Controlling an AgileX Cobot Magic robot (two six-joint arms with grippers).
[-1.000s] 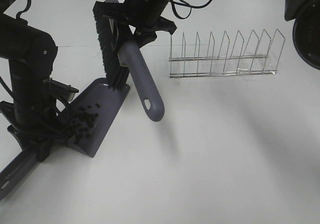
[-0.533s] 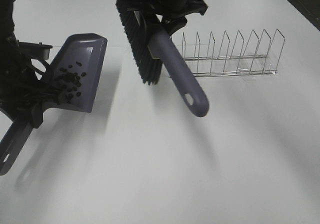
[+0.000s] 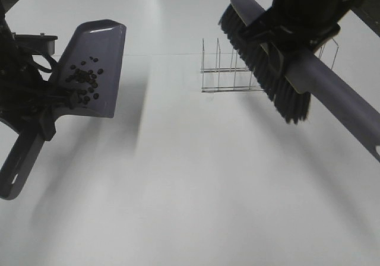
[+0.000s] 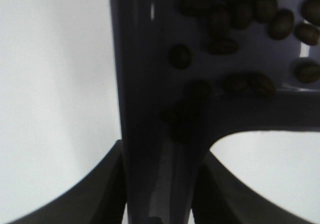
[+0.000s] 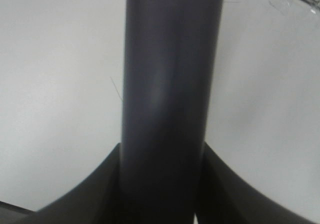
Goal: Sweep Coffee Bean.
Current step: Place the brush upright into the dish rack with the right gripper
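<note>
Beans (image 3: 83,82): where are they? — A

In the dustpan (image 3: 105,46), at the upper left of the overhead frame. About 20 dark beans lie in a loose cluster toward the pan's rear, near where the handle begins. The left wrist view shows several right at the handle's root. — B

And the left gripper (image 4: 161,189)? — A

Clamped on the dustpan handle, 1 finger pressed to each side. The handle runs down to the lower left edge of the frame. The pan hangs off the table (image 3: 196,189), and its shadow falls to the right of it. — B

The right gripper (image 5: 162,184)? — A

Closed around the brush (image 3: 270,76) handle, its 2 fingers touching both sides. The brush sits at the upper right, tilted, with the black bristles facing down and left and the handle running off the right edge. It is well apart from the dustpan. — B

Anything else on the table? — A

A wire rack (image 3: 228,70) at the upper middle; the brush hides its right part. — B
</note>
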